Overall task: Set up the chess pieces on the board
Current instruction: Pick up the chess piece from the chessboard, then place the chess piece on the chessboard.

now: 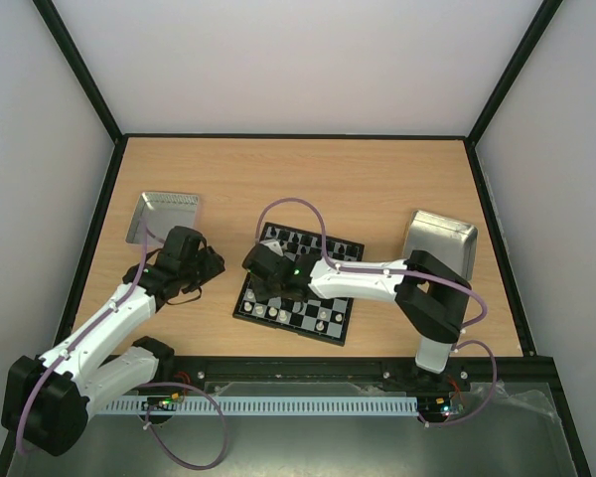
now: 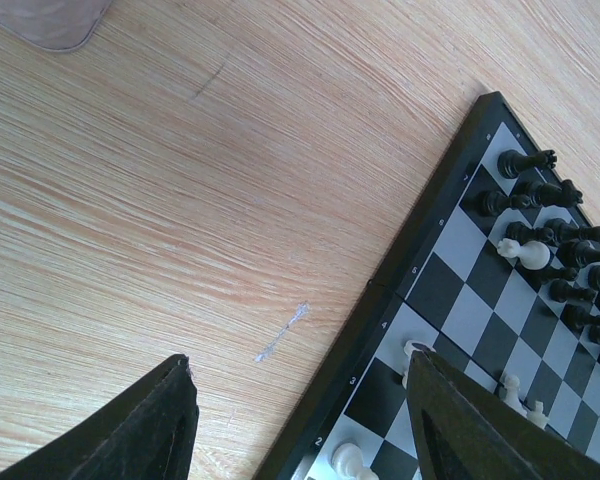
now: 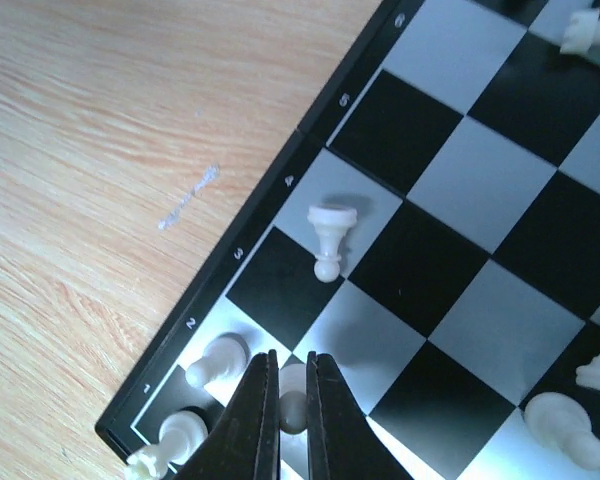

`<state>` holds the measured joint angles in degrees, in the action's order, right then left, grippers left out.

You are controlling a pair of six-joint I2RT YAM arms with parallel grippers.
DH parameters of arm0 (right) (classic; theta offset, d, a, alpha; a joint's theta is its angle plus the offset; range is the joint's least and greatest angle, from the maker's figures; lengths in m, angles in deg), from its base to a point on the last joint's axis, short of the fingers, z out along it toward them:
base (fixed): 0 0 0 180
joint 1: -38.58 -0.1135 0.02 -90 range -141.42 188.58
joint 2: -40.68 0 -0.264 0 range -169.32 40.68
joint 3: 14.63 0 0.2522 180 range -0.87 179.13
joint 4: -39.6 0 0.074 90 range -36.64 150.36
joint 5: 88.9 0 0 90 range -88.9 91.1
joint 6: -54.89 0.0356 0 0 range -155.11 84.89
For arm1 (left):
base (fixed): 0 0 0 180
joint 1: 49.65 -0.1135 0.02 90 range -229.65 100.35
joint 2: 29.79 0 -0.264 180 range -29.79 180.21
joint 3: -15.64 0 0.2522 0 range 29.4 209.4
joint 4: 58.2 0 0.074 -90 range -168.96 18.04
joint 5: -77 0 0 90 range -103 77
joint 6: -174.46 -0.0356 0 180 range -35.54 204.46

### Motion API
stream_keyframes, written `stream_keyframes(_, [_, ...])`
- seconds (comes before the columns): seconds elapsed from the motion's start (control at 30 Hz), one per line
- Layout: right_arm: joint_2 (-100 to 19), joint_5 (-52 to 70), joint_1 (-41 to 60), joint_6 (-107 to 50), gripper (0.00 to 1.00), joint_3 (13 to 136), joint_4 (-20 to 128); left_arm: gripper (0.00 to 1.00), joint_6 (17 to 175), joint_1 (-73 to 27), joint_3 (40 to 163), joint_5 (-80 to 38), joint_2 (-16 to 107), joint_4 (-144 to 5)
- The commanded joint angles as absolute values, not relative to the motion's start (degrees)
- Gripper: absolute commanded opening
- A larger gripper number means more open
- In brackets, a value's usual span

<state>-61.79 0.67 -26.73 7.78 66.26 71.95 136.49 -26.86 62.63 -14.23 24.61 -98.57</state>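
Chessman (image 3: 293,397) — rounded, cream — pinched in right claw (image 3: 293,362); left claw (image 2: 302,356) gapes over woodgrain table (image 2: 180,200).

The only writing I can make out is on the board (image 3: 263,218): pale numerals 1, 2, 3, 4, 5 and 6 run along its black border, one beside each row of squares.

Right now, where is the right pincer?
In the right wrist view the right pincer is over the board's corner by the 1 and 2 marks, shut on a white piece, a second white piece beside it toward the edge.
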Motion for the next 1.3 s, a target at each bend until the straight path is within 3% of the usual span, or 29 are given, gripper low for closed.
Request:
stream_keyframes(0.0, [-60.49, 2.18, -27.82, 8.23, 0.03, 64.16, 71.72, 0.60, 135.97, -27.23, 61.92, -14.32, 23.82, -99.38])
stream_keyframes(0.5, [-63.28, 2.10, -28.90, 7.79, 0.08, 64.25, 72.03, 0.60, 136.14, -27.27, 61.55, -14.93, 23.90, -99.03])
stream_keyframes(0.9, [-61.72, 1.10, -28.90, 8.05, 0.19, 65.22, 72.52, 0.62, 135.35, -27.28, 61.63, -16.48, 24.32, -97.91])
stream_keyframes(1.13, [-55.44, -6.55, -28.83, 12.45, 0.23, 61.81, 70.45, 0.66, 130.54, -27.24, 63.74, -22.03, 27.95, -95.13])
stream_keyframes(1.27, [-51.22, -13.21, -28.83, 17.29, 0.25, 57.68, 69.47, 0.62, 127.33, -26.39, 67.13, -23.45, 34.37, -95.80])
